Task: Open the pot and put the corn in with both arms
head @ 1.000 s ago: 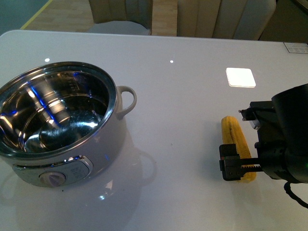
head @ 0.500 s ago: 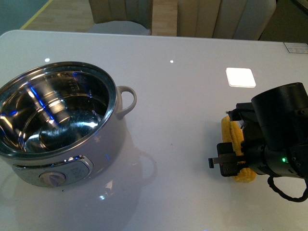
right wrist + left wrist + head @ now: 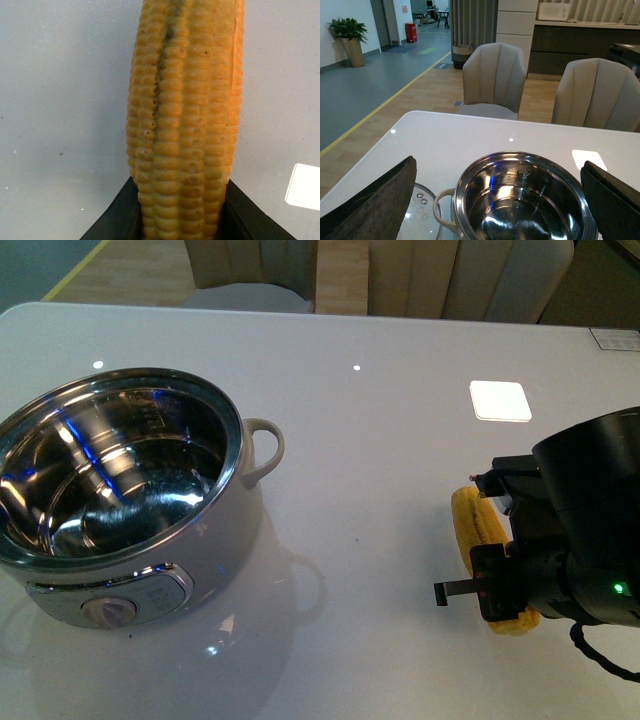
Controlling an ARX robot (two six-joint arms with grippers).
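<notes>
The right gripper [image 3: 497, 588] has its jaws closed on the near end of the corn [image 3: 470, 523], at the right of the tabletop [image 3: 380, 420] and well apart from the pot [image 3: 232, 515]; held so, it may tilt or slip out. The pot is open, its lid [image 3: 422, 212] beside it, and the left gripper [image 3: 495, 200], jaws wide and empty, is held back high, leaving the way clear.

Open-plan office break area: white table [image 3: 470, 135], beige padded chairs [image 3: 492, 75], potted plant [image 3: 347, 30], dark kitchen counter [image 3: 560, 50] with microwave [image 3: 556, 11], grey floor [image 3: 380, 70] marked by a yellow line [image 3: 380, 104].
</notes>
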